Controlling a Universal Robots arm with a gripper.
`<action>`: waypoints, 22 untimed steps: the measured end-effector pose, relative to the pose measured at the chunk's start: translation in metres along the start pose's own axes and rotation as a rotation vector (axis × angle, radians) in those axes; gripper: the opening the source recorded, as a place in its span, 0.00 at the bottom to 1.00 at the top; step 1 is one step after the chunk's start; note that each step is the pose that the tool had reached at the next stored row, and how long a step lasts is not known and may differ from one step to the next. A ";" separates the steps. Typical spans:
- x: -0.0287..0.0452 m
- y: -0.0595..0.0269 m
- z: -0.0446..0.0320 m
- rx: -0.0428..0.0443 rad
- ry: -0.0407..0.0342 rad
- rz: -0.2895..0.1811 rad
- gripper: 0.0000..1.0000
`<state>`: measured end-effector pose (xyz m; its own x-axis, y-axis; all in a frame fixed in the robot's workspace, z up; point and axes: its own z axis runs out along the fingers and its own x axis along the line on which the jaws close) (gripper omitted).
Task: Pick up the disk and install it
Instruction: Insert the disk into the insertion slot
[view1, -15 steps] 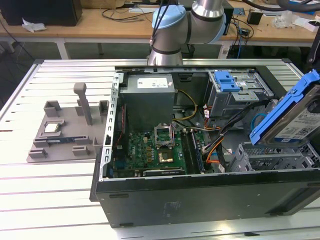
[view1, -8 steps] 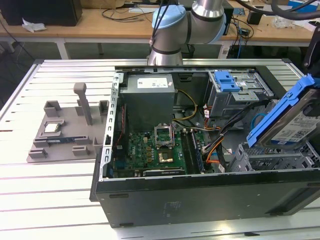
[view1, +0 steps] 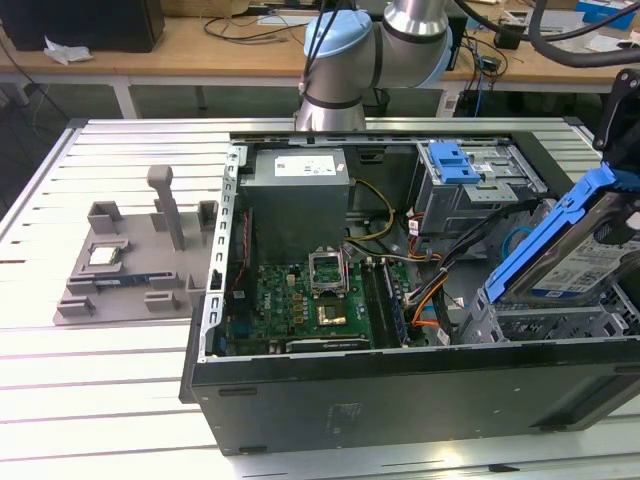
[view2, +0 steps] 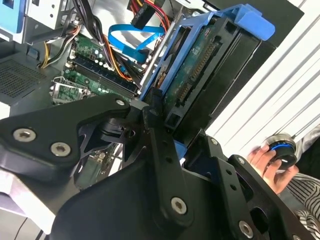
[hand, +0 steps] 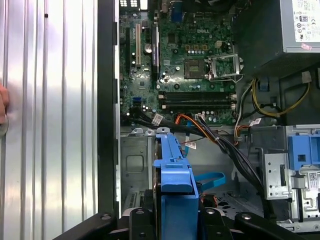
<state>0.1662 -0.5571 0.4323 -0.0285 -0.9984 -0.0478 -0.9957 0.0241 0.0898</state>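
Evidently the pick-up step is complete and installation is in hand. In the second wrist view the tool (view2: 175, 120) is clamped on one end of the disk (view2: 200, 60). The disk hangs tilted above the drive bay (view1: 535, 322) at the exterior view's right of the open computer case (view1: 400, 390), not yet seated.

By my judgement, seating calls for levelling the disk and lining its blue rails up with the bay.

The exterior view presents the disk's label face. The second wrist view presents its circuit-board underside and a person's hand (view2: 265, 160) beside the case.
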 end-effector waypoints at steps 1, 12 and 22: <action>0.0001 0.0001 0.0020 0.0000 0.0002 0.000 0.37; 0.0015 0.0004 0.0255 0.0000 0.0001 0.000 0.37; 0.0019 -0.0007 0.0359 0.0004 -0.0011 0.000 0.37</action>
<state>0.1637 -0.5573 0.3965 -0.0283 -0.9984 -0.0490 -0.9957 0.0239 0.0894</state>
